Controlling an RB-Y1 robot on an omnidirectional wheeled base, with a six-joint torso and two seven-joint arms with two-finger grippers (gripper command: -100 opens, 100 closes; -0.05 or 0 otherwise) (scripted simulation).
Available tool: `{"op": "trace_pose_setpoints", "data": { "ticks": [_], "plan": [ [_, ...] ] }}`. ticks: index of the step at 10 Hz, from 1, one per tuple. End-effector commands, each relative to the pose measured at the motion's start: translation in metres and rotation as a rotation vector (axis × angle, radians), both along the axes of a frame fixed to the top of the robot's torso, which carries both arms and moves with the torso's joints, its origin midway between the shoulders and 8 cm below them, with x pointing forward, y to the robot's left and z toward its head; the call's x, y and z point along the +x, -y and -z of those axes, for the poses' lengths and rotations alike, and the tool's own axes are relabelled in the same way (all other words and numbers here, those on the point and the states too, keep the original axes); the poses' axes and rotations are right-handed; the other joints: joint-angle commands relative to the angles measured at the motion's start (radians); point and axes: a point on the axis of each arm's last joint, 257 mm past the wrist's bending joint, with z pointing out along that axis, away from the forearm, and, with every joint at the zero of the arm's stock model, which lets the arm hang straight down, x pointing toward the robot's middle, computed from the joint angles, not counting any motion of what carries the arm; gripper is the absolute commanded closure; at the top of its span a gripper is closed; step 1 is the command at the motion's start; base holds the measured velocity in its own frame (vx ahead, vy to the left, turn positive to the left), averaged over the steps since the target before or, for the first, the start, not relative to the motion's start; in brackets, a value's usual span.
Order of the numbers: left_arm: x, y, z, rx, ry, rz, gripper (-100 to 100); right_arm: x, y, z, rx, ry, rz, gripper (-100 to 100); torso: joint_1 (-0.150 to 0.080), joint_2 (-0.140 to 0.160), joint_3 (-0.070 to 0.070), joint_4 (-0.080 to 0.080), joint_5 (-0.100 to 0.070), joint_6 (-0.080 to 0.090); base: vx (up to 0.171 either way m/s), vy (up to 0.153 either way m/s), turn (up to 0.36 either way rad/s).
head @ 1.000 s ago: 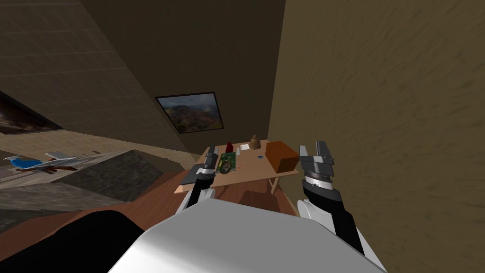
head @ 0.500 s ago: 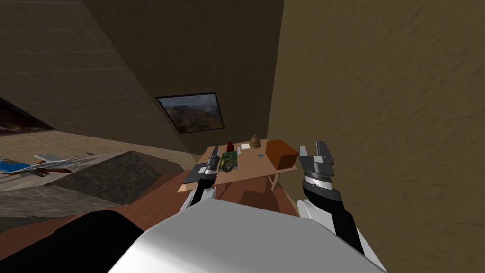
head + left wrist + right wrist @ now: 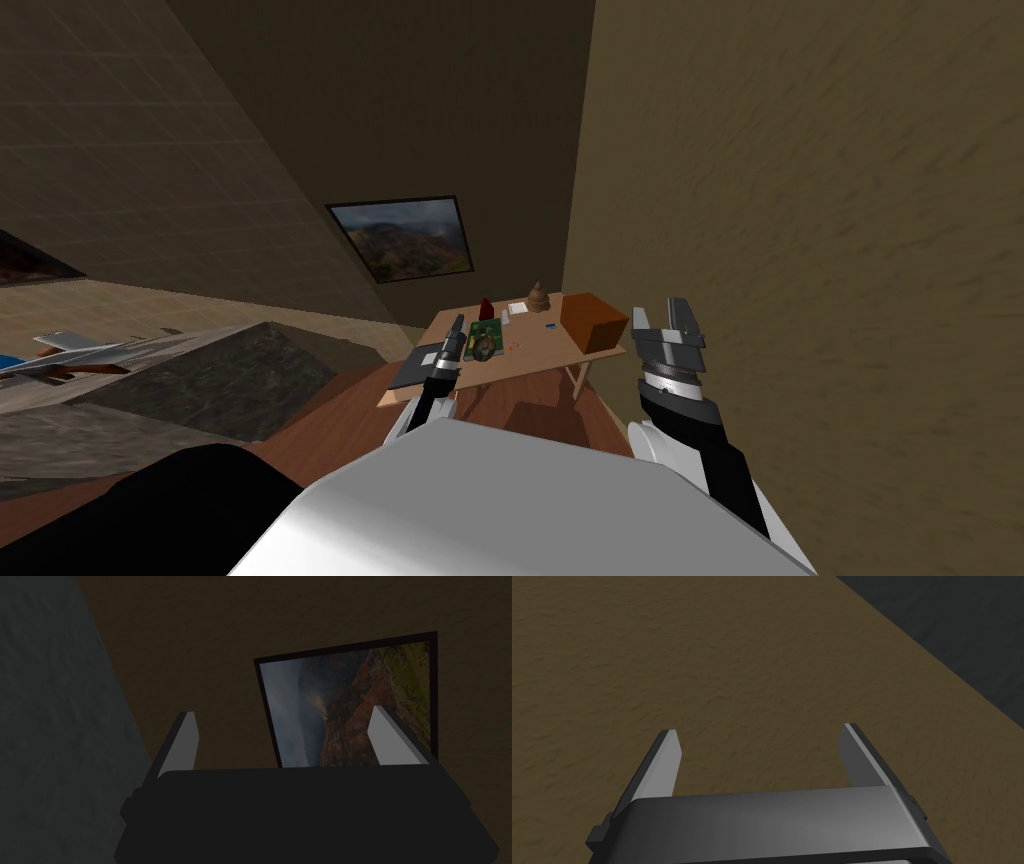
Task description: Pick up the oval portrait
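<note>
Dim brown walls (image 3: 800,200), framed landscape (image 3: 405,238), wooden table (image 3: 535,350), reddish floor (image 3: 335,405)

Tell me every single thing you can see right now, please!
table: one, light wood, by the brown wall
oval portrait: one, dark, on the table's left half
green flat thing: one, green, behind the portrait
box: one, orange-brown, table's right end
cone-shaped ornament: one, brown, table's far edge
red thing: one, red, table's far edge
flat slab: one, dark grey, table's near left corner
landscape painting: one, dark-framed, far wall
model plane: one, white and blue, far left
left gripper: one, grey, open, near the table's left end
right gripper: one, grey, open, by the brown wall
</note>
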Motion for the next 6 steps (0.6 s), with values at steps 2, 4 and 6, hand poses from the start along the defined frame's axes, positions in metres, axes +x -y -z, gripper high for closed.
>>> {"op": "trace_pose_setpoints", "data": {
  "ticks": [2,4,6],
  "plan": [
    [0.007,-0.005,0.02,-0.003,-0.031,0.007,-100,0.0,0.0,0.0,0.0,0.0,0.0,0,-0.001,0.0,0.0,0.0,0.0,0.0,-0.044,0.059,-0.08],
    [0.013,-0.008,0.037,-0.006,-0.059,0.009,-100,0.0,0.0,0.0,0.0,0.0,0.0,0,0.0,-0.001,0.0,0.0,0.0,0.0,-0.033,0.072,-0.068],
    [0.018,-0.012,0.052,-0.009,-0.084,0.013,-100,0.0,0.0,0.0,0.0,0.0,0.0,0,0.0,-0.001,-0.001,0.0,0.0,0.0,-0.039,0.062,-0.083]
  ]
}}
